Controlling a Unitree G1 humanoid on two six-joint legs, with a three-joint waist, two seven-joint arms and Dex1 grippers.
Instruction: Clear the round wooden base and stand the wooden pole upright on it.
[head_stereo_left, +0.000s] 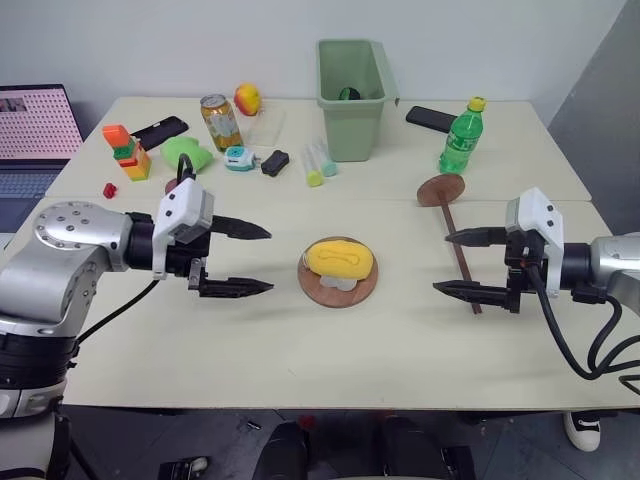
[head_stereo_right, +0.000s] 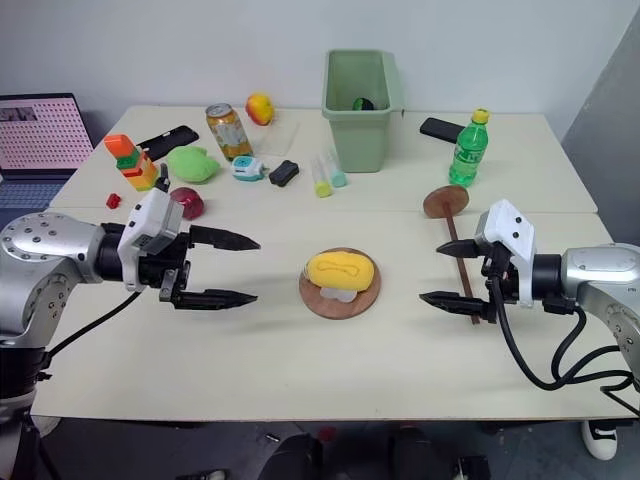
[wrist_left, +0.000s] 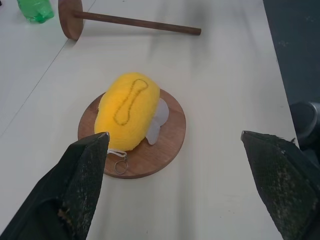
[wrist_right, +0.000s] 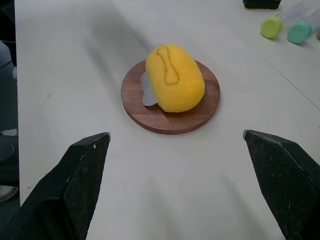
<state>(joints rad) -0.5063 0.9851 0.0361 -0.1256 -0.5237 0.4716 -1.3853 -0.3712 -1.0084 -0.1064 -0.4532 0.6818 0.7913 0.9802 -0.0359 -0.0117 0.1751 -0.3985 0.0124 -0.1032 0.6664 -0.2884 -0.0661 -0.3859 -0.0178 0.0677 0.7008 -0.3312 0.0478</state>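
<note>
The round wooden base (head_stereo_left: 338, 289) lies flat at the table's middle, with a yellow plush toy (head_stereo_left: 339, 260) and its white tag resting on it. To its right the wooden pole (head_stereo_left: 461, 255) lies on the table, its fixed disc (head_stereo_left: 441, 189) at the far end near the green bottle. My left gripper (head_stereo_left: 250, 259) hovers open to the left of the base, pointing toward it. My right gripper (head_stereo_left: 452, 262) hovers open to the right of the base, above the pole's near half. Both wrist views look at the toy on the base (wrist_right: 170, 117) between spread black fingers (wrist_left: 82, 185).
A green bin (head_stereo_left: 351, 84) stands at the back centre. A green bottle (head_stereo_left: 460, 136), a black phone (head_stereo_left: 431, 119), a can (head_stereo_left: 220, 122), a peach-coloured fruit (head_stereo_left: 247, 98), a block tower (head_stereo_left: 126, 152), a green plush (head_stereo_left: 187, 153), tubes (head_stereo_left: 319, 163) and small items crowd the back. A laptop (head_stereo_left: 35, 135) sits far left.
</note>
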